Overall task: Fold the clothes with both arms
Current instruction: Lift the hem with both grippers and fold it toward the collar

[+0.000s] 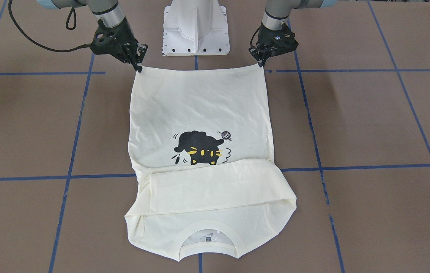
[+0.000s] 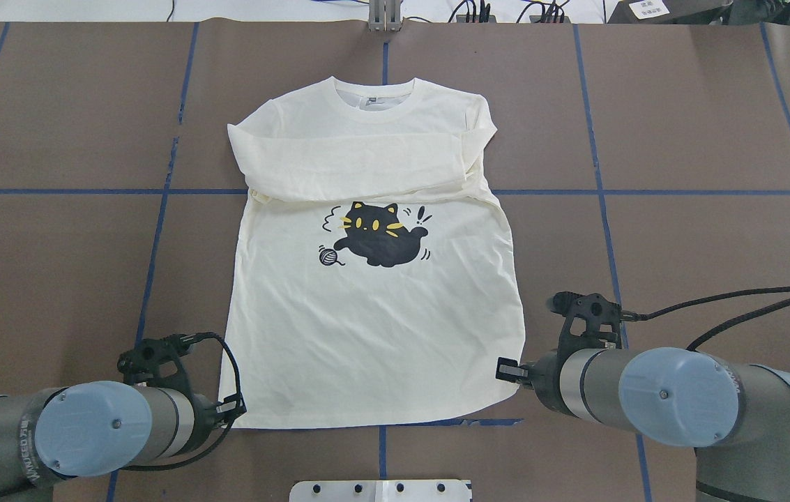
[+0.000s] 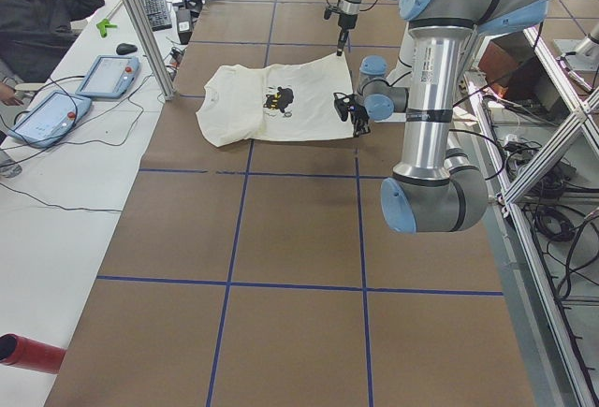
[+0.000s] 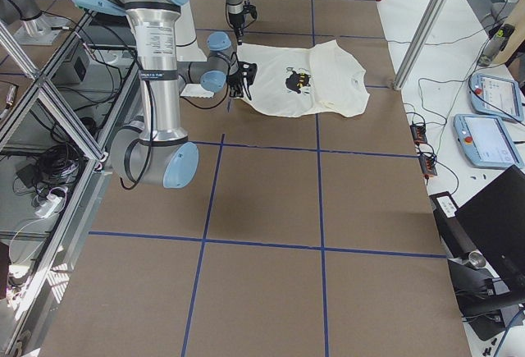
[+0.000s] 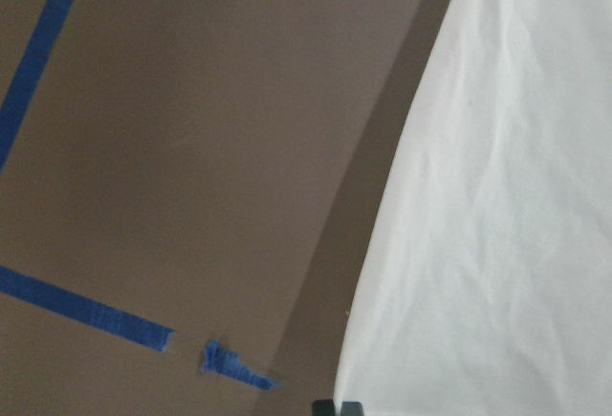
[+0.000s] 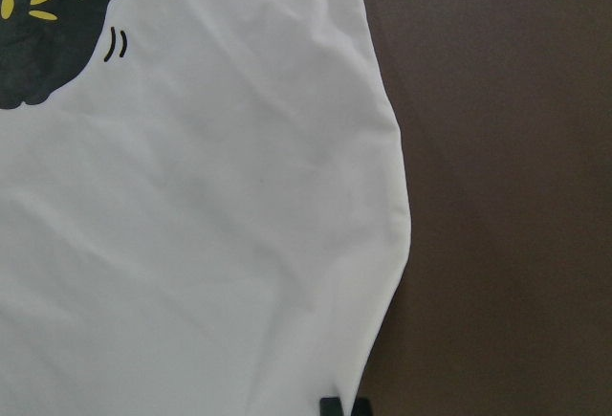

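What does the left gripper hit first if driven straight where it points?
The hem corner of the T-shirt: the left gripper points down with its tips at that corner. Then the table underneath, gap unclear.

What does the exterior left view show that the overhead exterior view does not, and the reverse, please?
Only the exterior left view shows a person seated beside the table, tablet-like devices, a keyboard and a red cylinder at the near edge. Only the overhead exterior view shows the sleeves folded across the chest, the yarn ball and the neck label. Both show the T-shirt lying print up, its black cat print, and the left gripper and right gripper, each at a hem corner.
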You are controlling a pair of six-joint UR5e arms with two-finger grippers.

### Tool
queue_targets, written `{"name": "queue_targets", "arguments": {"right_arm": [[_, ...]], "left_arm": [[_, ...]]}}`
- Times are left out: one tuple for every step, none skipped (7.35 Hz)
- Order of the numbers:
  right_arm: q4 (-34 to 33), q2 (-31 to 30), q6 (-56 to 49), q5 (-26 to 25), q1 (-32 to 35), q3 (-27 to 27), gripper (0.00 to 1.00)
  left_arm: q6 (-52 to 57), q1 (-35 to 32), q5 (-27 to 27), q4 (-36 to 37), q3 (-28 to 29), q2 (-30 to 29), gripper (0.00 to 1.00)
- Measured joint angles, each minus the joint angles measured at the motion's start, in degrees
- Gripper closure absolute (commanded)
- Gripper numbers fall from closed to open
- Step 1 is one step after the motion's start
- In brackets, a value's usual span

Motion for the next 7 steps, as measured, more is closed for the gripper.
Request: {"name": "queue_targets", "arguments": {"right_arm": [[-0.28, -1.61, 0.06, 1.13, 0.00, 2.09, 1.00], [-0.39, -3.93, 0.08, 3.54, -0.11, 4.37, 1.00], [-0.41, -6.01, 0.09, 6.54, -0.37, 6.41, 1.00], [-0.38, -7.99, 0.10, 10.18, -0.85, 8.56, 1.00], [-0.36, -9.94, 0.10, 13.47, -1.82, 10.63, 1.00], [-0.36, -11.26, 0.14, 15.28, -3.02, 11.97, 1.00], [-0.32, -11.52, 0.15, 16.04, -3.42, 12.46, 1.00]], "left_arm": [[2.36, 0.01, -0.86, 2.59, -3.48, 0.73, 1.00], [3.73, 0.45, -2.26, 5.03, -7.14, 1.12, 1.00], [4.25, 1.78, -3.35, 6.38, -9.99, 1.15, 1.00], [4.43, 3.59, -4.47, 6.94, -12.22, 1.05, 1.00], [4.48, 5.30, -5.68, 7.18, -14.33, 0.95, 1.00], [4.50, 6.49, -6.37, 7.40, -16.07, 0.91, 1.00], [4.55, 6.80, -6.75, 7.75, -17.02, 0.87, 1.00]]}}
